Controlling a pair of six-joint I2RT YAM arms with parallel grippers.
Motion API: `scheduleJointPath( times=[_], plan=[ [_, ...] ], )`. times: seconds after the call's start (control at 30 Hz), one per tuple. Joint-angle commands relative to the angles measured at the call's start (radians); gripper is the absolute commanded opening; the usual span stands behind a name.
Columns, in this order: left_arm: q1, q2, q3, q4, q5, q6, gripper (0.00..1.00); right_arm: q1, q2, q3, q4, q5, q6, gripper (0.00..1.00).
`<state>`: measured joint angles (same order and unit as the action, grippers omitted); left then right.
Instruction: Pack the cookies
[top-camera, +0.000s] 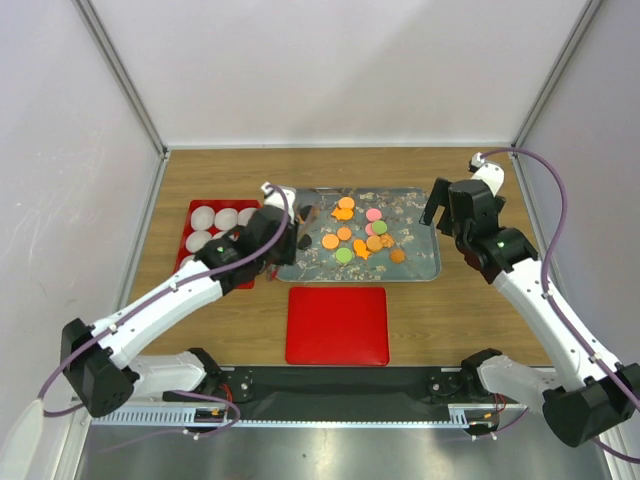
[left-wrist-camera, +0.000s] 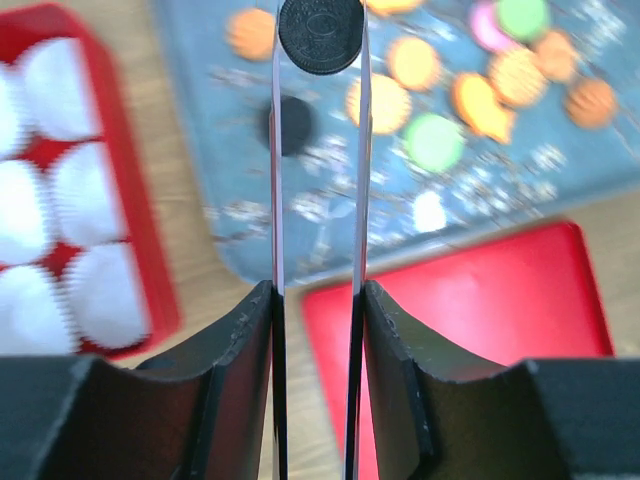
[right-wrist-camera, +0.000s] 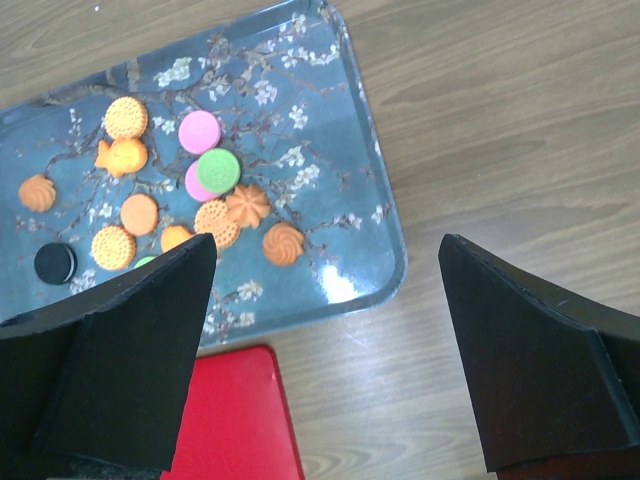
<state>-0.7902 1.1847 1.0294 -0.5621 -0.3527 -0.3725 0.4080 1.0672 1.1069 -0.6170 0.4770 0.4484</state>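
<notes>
Red box (top-camera: 190, 212): just left of the tray (top-camera: 420, 265); holds white paper cups (top-camera: 225, 217).
Left gripper (left-wrist-camera: 320, 60): over the tray's left end, thin fingers clamped on 1 black cookie (left-wrist-camera: 320, 33), pinched by its rim.
Cookies (top-camera: 355, 238): orange, pink and green, loose in the tray's middle; second black cookie (right-wrist-camera: 54, 262) lies nearer its left end.
Red lid (top-camera: 337, 325): flat, just off the tray's near edge.
Right gripper (right-wrist-camera: 328, 250): by the tray's right edge, jaws wide apart, nothing between them.
</notes>
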Motion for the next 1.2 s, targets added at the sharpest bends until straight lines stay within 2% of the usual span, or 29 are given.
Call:
scheduleJointPath(
  times=[0.0,0.13,0.4,0.63,1.17],
  plan=[
    [0.107,-0.034,0.07,-0.021,-0.003,0.047,0.43,-0.034,0.023,0.013,0.079,-0.031,-0.053,0.99],
    [0.221,-0.039,0.09,-0.035,0.02,0.072,0.43,-0.075,0.043,-0.012,0.118,-0.126,-0.086,0.99],
    [0.429,-0.02,0.086,-0.027,0.083,0.09,0.43,-0.109,0.074,-0.031,0.14,-0.205,-0.091,0.98],
    [0.496,0.047,0.087,-0.021,0.112,0.09,0.43,-0.115,0.074,-0.039,0.135,-0.227,-0.093,0.98],
    [0.531,0.164,0.09,-0.004,0.13,0.09,0.46,-0.121,0.054,-0.053,0.123,-0.229,-0.094,0.98]
  ],
)
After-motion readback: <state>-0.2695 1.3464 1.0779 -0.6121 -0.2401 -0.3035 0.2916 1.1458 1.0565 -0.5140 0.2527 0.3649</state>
